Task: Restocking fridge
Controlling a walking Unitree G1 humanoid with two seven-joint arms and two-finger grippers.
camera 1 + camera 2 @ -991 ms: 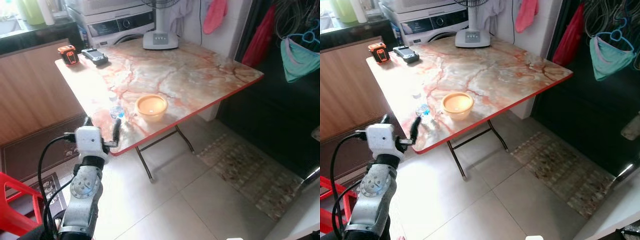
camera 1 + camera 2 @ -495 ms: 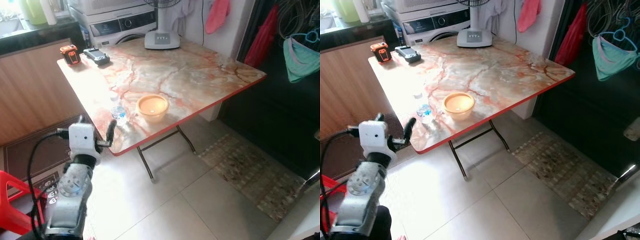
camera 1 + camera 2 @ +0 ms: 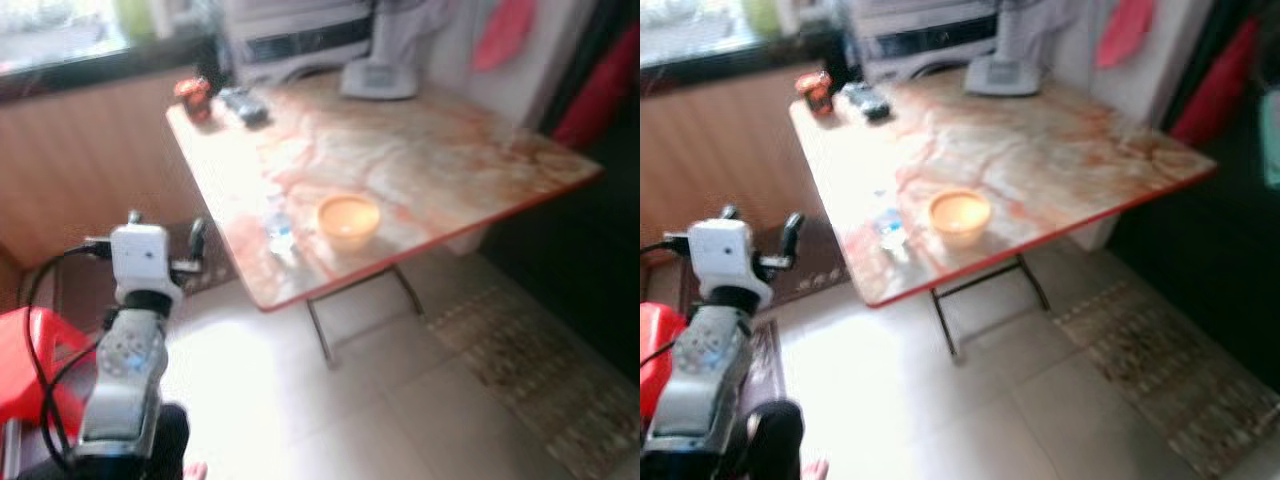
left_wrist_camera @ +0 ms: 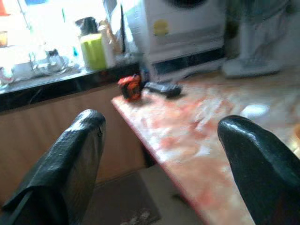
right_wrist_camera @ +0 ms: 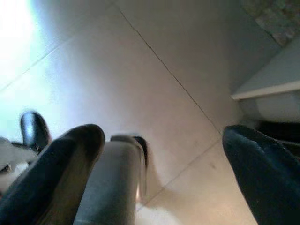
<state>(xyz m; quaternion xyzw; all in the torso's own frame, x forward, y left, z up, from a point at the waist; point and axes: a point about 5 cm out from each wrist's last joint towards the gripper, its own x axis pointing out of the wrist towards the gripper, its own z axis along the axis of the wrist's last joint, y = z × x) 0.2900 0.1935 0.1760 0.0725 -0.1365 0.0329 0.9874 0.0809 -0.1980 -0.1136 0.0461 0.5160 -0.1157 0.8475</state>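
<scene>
The left gripper (image 4: 159, 154) was held wide apart and empty, near the table (image 3: 450, 160) edge. A bottle (image 3: 279, 225) was seen upright on it, beside a bowl (image 3: 348, 218). The right gripper (image 5: 164, 173) was spread over floor (image 5: 140, 70).

Marble-top folding table (image 3: 420, 160), tiled floor (image 3: 400, 420)

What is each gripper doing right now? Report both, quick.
Left gripper: open, holding nothing, raised beside the table.
Right gripper: open, holding nothing, pointed at the floor.
</scene>
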